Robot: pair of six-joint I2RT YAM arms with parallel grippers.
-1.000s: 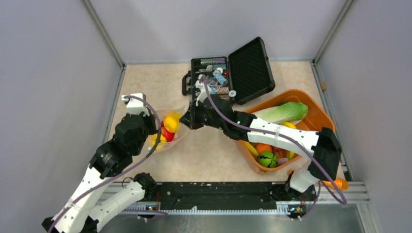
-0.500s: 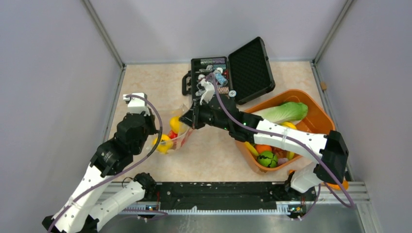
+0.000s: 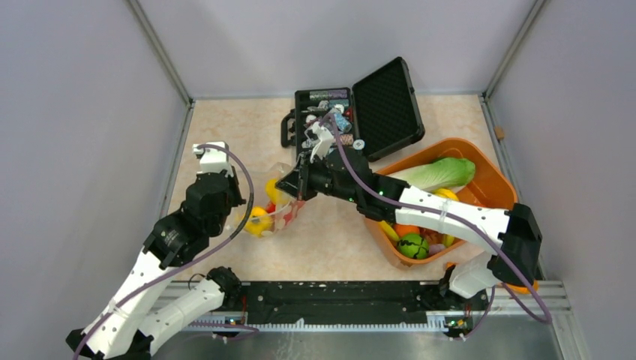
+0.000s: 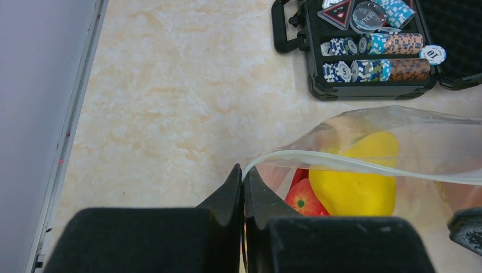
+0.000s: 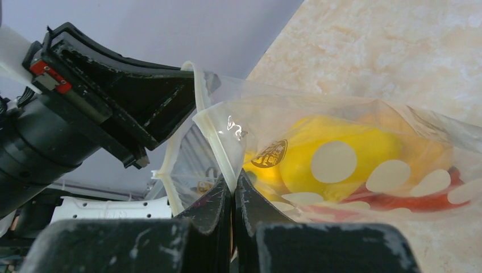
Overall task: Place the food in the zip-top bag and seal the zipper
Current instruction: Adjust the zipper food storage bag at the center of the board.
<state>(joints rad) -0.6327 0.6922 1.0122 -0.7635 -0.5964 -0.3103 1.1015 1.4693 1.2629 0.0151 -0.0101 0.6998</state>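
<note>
Left wrist view | left claw (image 4: 243, 170) clenched on zip-top bag (image 4: 409, 133) corner | right claw (image 5: 233, 183) clenched on zipper (image 5: 219, 151) | food (image 4: 352, 185) bagged, held left of centre over table (image 4: 170, 102) | risk: zipper unsealed, food may be spilled if film is slipped from either pinch

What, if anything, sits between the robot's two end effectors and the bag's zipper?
Nothing visible does. The left end effector is clamped on one end of the zipper, which runs along the open edge of the bag. The right end effector is clamped on that same edge, touching it directly.
</note>
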